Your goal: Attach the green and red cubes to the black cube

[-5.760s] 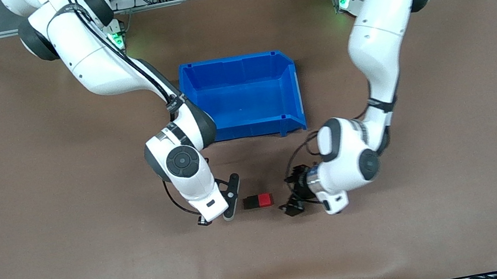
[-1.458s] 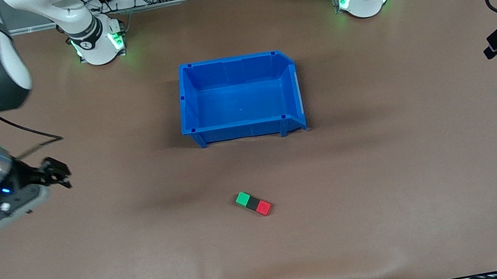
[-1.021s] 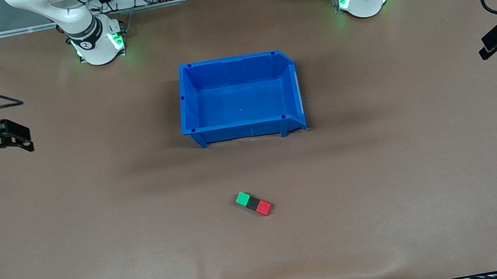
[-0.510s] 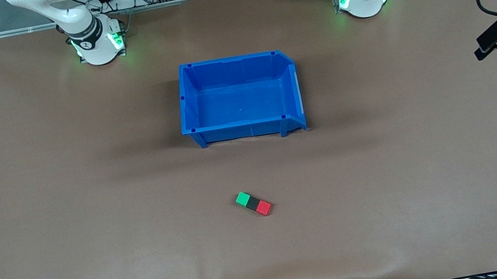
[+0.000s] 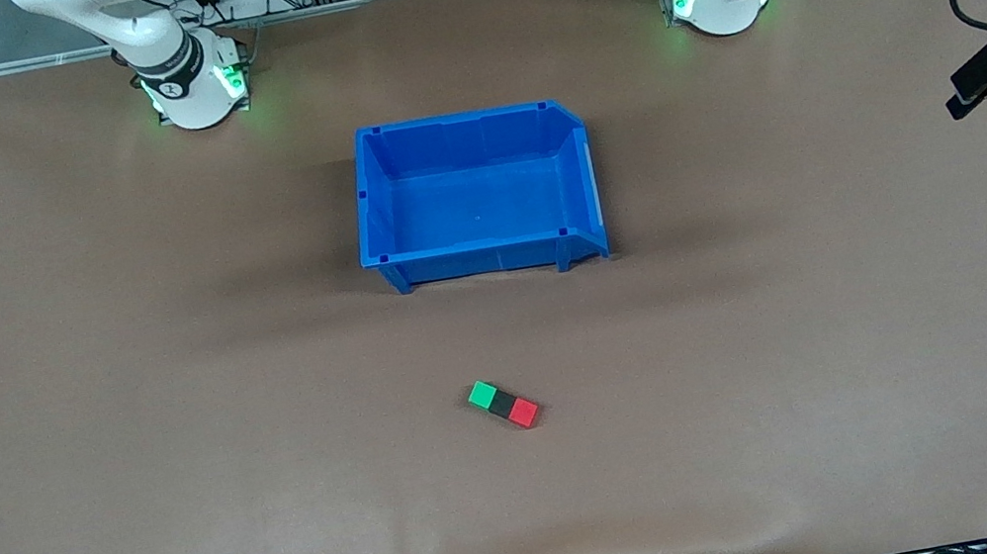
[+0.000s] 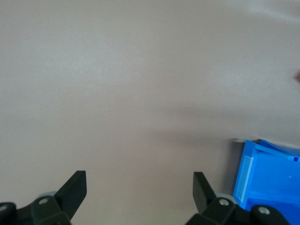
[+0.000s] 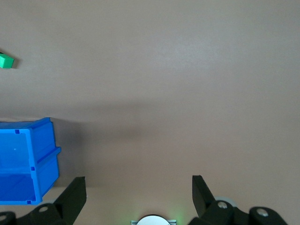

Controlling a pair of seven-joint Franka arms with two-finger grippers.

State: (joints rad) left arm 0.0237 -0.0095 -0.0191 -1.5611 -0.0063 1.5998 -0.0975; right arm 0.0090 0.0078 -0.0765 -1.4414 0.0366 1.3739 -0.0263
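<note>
**Three cubes joined in a row, both my grippers raised at the table ends**

The green cube (image 5: 481,394), the black cube (image 5: 503,404) and the red cube (image 5: 524,412) lie on the brown table (image 5: 185,469) in one short slanted row, each touching the next, with the black one in the middle. The green end points toward my right arm's end of the table and the red end toward my left arm's end. The row sits nearer to the front camera than the blue bin (image 5: 487,263), well apart from it.

My left gripper (image 6: 139,190) hangs over the left arm's end of the table, its fingers (image 6: 75,187) spread wide with nothing between them; a corner of the bin shows in its wrist view. My right gripper (image 7: 138,192) hangs over the right arm's end of the table, fingers (image 7: 74,193) likewise spread and holding nothing. Its wrist view catches the bin and, near the edge, the green cube.
</note>
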